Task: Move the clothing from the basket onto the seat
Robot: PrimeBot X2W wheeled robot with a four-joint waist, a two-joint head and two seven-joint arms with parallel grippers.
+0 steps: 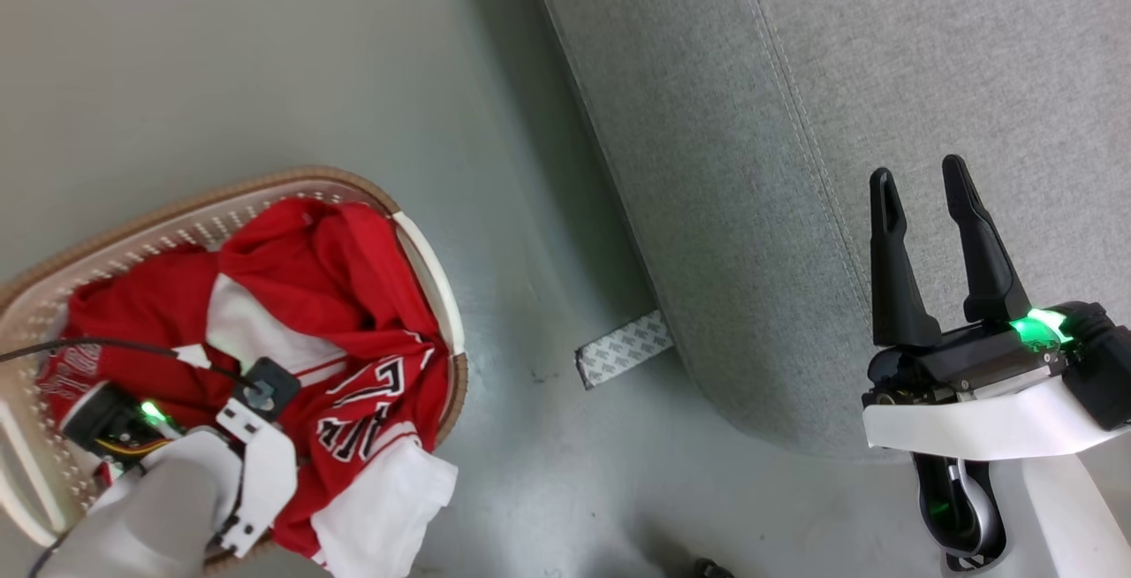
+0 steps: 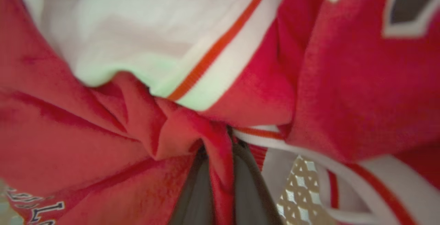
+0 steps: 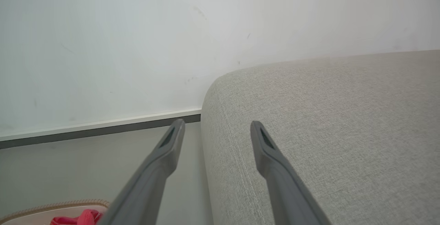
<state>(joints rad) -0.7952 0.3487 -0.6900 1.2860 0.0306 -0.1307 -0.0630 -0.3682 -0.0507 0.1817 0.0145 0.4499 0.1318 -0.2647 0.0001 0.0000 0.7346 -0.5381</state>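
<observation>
While left end effector is pinching red fold between clamped jaws, clothing is lying heaped in basket on floor. Fabric seeming light, soft, limp; likely trailing and snagging basket rim, so bunched fold suiting grip. Right end effector is hovering over seat, jaws spread. Bare floor separating basket from seat edge.

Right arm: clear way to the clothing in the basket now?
Probably not without turning. The right arm, jaws open, is over the sofa; the clothing lies in the basket across the floor, where the left arm has its jaws shut on a red fold.
</observation>
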